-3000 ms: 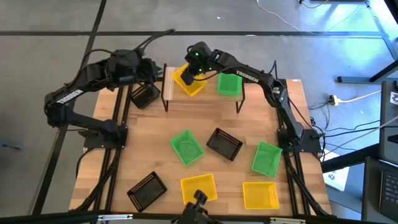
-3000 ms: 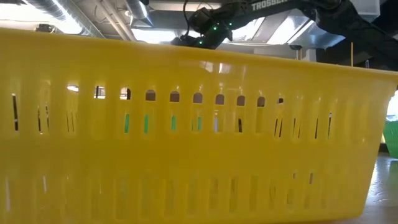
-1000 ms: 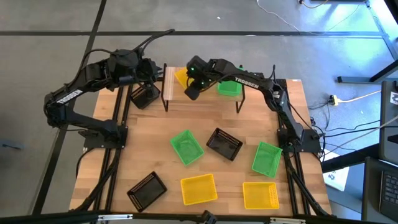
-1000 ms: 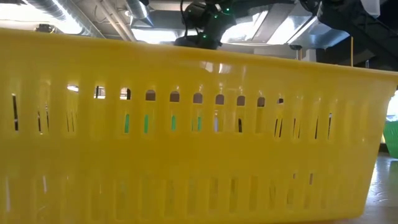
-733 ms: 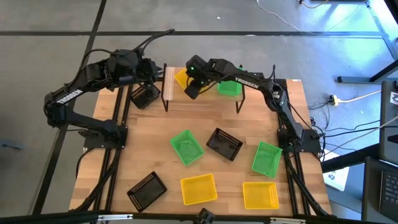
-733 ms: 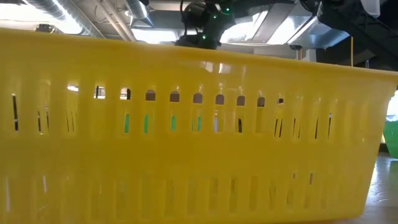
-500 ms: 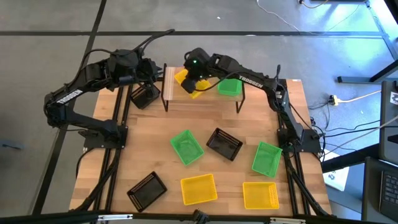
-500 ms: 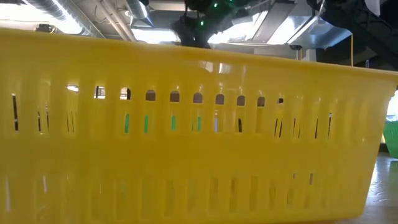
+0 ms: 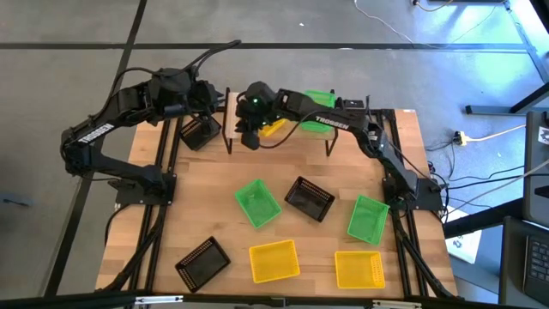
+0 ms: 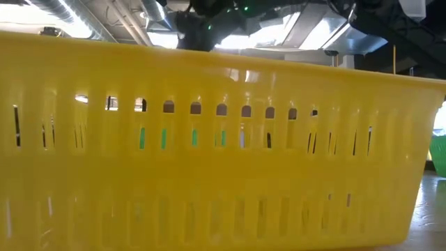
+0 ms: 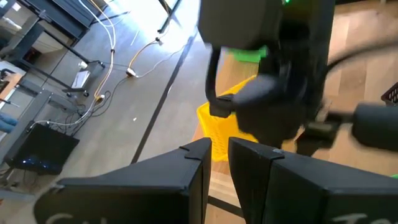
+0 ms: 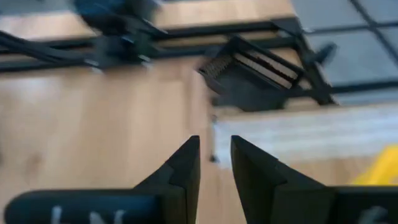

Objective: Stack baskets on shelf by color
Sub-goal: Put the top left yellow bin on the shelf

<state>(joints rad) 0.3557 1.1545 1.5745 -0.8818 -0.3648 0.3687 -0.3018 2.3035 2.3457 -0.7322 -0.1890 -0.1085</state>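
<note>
A yellow basket (image 9: 274,127) and a green basket (image 9: 321,98) sit on the shelf (image 9: 230,116) at the table's far edge, both partly hidden by my right arm. My right gripper (image 9: 249,137) hangs over the shelf's left end, open with nothing between its fingers (image 12: 186,165). It points down toward a black basket (image 12: 255,74) that rests on the table beside the shelf. My left gripper (image 9: 210,103) waits above that black basket (image 9: 200,133), narrowly open and empty (image 11: 217,158).
On the table lie two green baskets (image 9: 257,202) (image 9: 368,218), two more black ones (image 9: 309,198) (image 9: 202,262) and two yellow ones (image 9: 274,260) (image 9: 359,269). One yellow basket (image 10: 209,153) fills the low view. Bare wood lies between the shelf and these.
My right gripper has swung along the shelf toward the table's left edge, passing over the yellow basket, and has rolled and tipped as it went. The yellow basket now shows to its right.
</note>
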